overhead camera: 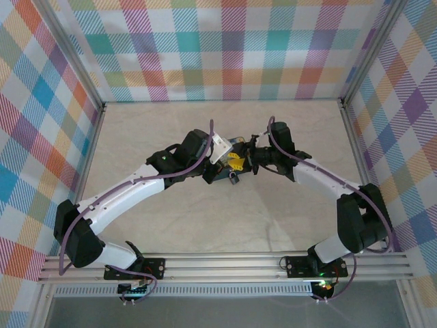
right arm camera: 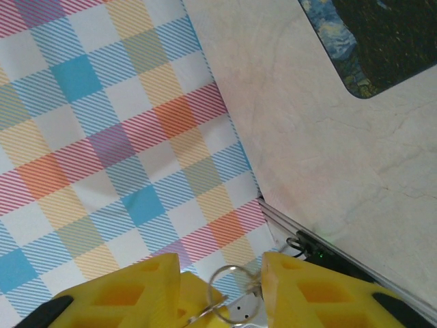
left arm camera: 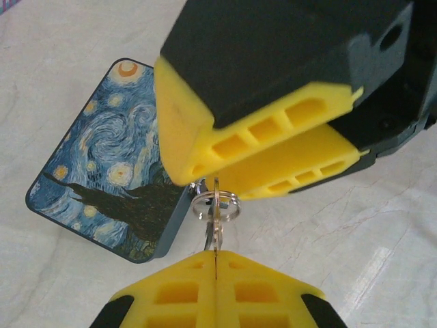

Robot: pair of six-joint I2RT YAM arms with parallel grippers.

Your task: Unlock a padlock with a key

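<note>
**Top view:** left arm (overhead camera: pixel 130 195) and right arm (overhead camera: pixel 328 181) bent inward, their wrists meeting over the painted tin (overhead camera: pixel 217 178). The padlock (overhead camera: pixel 234 179) (small, dark) sat at the tin's near edge.

**Left wrist:** left gripper (left arm camera: pixel 215 273) had its jaws together, pinching the key (left arm camera: pixel 214 236) just below its ring (left arm camera: pixel 215 205).

**Right wrist:** right gripper (right arm camera: pixel 222 277) stood with jaws apart around the ring. I could not tell whether they clamped anything.
</note>
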